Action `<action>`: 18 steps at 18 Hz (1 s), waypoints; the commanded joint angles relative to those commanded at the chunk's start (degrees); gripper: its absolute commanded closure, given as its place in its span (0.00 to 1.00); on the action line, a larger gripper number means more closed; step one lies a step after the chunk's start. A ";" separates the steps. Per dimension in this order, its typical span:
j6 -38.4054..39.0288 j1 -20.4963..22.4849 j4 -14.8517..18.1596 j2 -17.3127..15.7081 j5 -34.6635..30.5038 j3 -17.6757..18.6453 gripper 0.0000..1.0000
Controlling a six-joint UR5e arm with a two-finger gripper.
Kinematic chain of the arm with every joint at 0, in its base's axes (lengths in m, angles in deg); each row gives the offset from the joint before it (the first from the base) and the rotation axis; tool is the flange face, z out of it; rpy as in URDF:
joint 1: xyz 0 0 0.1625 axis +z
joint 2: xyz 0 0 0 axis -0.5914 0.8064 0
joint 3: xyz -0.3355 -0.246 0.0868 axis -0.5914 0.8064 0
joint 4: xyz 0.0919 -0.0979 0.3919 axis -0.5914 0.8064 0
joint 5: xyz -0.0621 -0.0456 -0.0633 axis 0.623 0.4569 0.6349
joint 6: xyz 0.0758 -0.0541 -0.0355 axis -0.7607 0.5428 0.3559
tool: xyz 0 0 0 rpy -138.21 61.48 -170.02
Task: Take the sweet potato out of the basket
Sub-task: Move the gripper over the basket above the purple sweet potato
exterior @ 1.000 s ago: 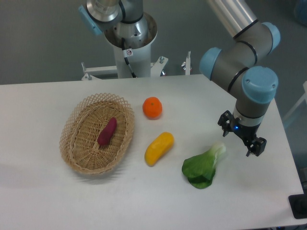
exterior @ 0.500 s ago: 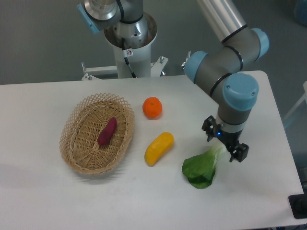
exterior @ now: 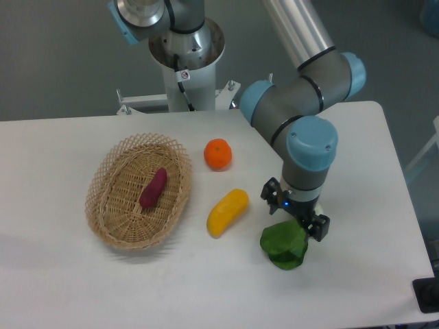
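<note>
One sweet potato (exterior: 153, 188) lies inside the basket (exterior: 103, 179), long axis toward 1 o'clock. I judge it light, stiff, tapered: grip mid-body. Pincer (exterior: 295, 216) hangs released above leafy greens (exterior: 283, 245), at 3 o'clock across the bench (exterior: 206, 288).

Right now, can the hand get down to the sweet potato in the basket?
Probably yes. The sweet potato lies alone and uncovered in the open basket. The hand is well off to its side, over the leafy green.
</note>
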 joint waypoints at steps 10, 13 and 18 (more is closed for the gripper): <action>4.66 -8.61 -6.06 -10.28 3.95 15.82 0.00; 4.93 -11.86 -6.07 -11.87 4.39 18.63 0.00; 7.73 -15.21 -6.15 -14.50 4.57 22.15 0.00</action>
